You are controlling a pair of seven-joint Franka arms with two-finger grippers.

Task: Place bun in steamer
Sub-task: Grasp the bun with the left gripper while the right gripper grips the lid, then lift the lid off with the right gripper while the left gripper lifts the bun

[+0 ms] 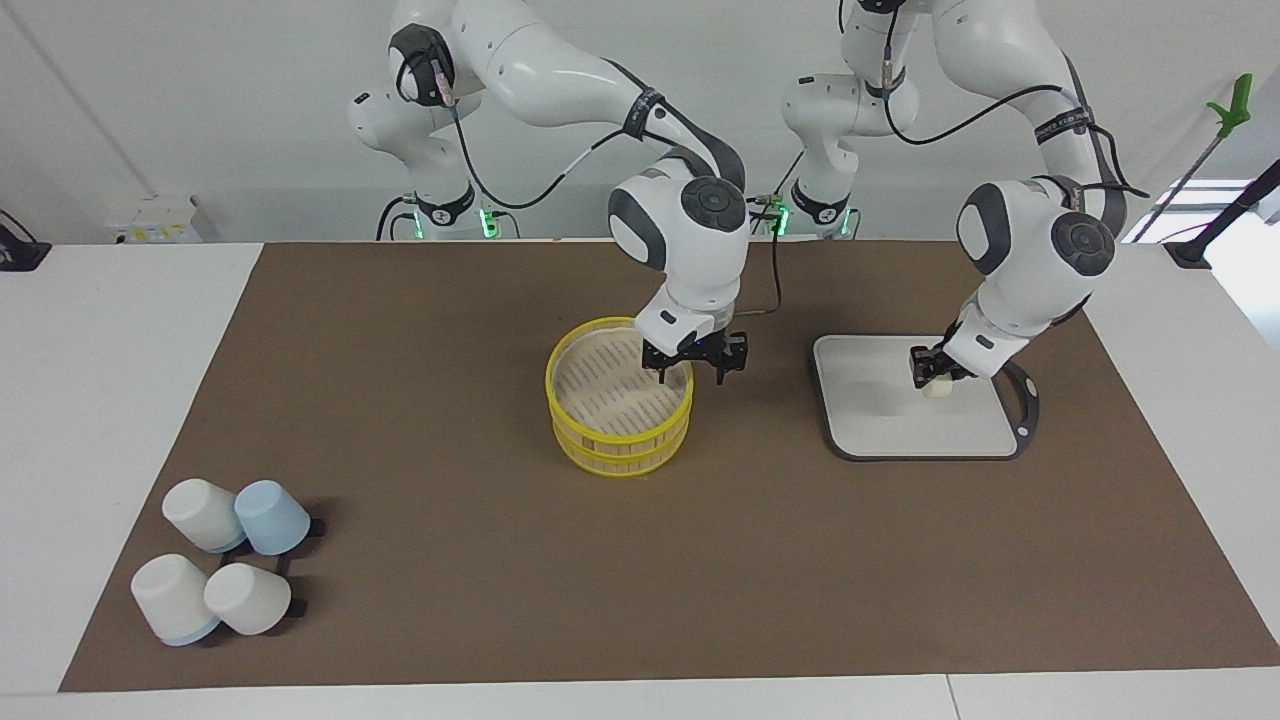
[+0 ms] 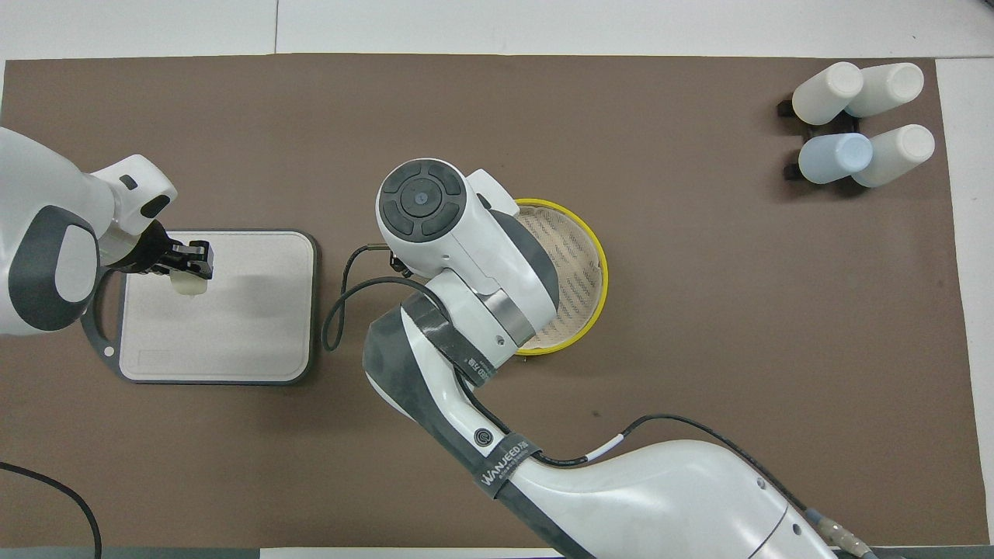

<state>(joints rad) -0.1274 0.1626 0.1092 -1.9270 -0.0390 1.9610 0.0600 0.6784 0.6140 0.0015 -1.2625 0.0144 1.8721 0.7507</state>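
The bun (image 1: 937, 389) is a small cream lump held in my left gripper (image 1: 930, 376), which is shut on it well above the grey board (image 1: 880, 425). The bun does not touch the board. In the overhead view the bun (image 2: 190, 285) shows under the left gripper (image 2: 192, 262). The steamer (image 1: 620, 440), two stacked yellow-rimmed tiers, stands mid-table and holds nothing. My right gripper (image 1: 695, 370) is open, its fingers spread at the steamer's rim on the side toward the board. In the overhead view the right arm hides that gripper and part of the steamer (image 2: 602, 272).
Several white and blue cups (image 1: 225, 565) lie on their sides on black stands at the right arm's end of the table, far from the robots; they also show in the overhead view (image 2: 858, 124). A brown mat (image 1: 430, 430) covers the table.
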